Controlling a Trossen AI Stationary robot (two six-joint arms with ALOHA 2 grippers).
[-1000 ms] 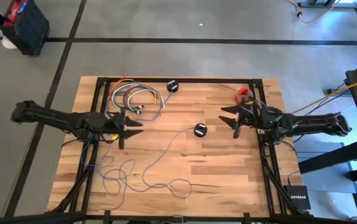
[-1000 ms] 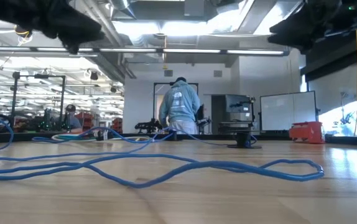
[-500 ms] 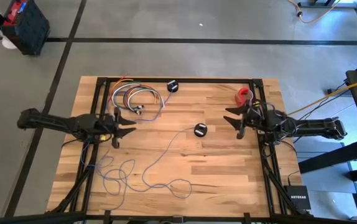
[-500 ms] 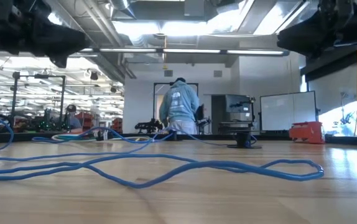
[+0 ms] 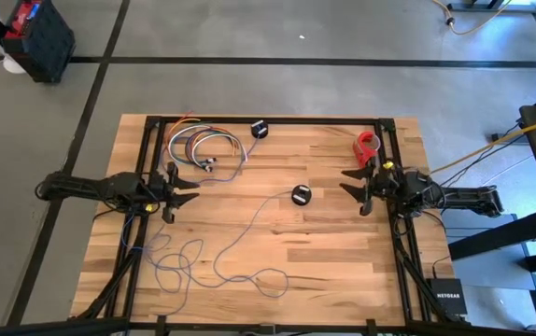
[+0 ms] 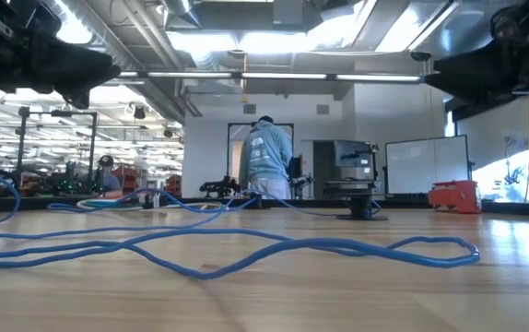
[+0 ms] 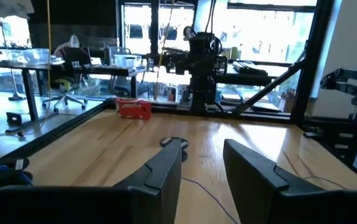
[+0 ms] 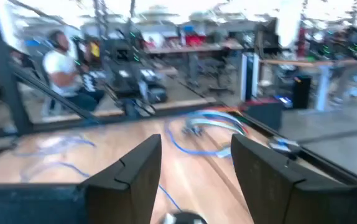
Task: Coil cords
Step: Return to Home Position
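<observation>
Where the cords lay: the cords [image 6: 334, 244] sprawled uncoiled in loose bluish loops over the table [image 5: 343, 257]. They lay mostly on its left half, toward the edge nearest the low camera.
Cord end: one thin strand ran from the loops up to a small black puck [image 5: 300, 195], which lay flat near the table's middle.
Left gripper: the left gripper [image 5: 191, 189] hung above the table's left side, near the far end of the loops. Its fingers were partly open and held nothing.
Right gripper: the right gripper [image 5: 347, 180] hovered over the right side, its fingers about half open and empty.
Puck and grippers: the puck sat between the two grippers, nearer the right one, and touched neither.
Red tape roll: the red tape roll [image 5: 368, 143] rested near the right gripper, toward the far right corner.
Far edge: a second black puck [image 5: 259, 129] lay beside a bundle of coloured wires [image 5: 203, 147].
Room: a person [image 6: 266, 157] stood beyond the table, back turned.
</observation>
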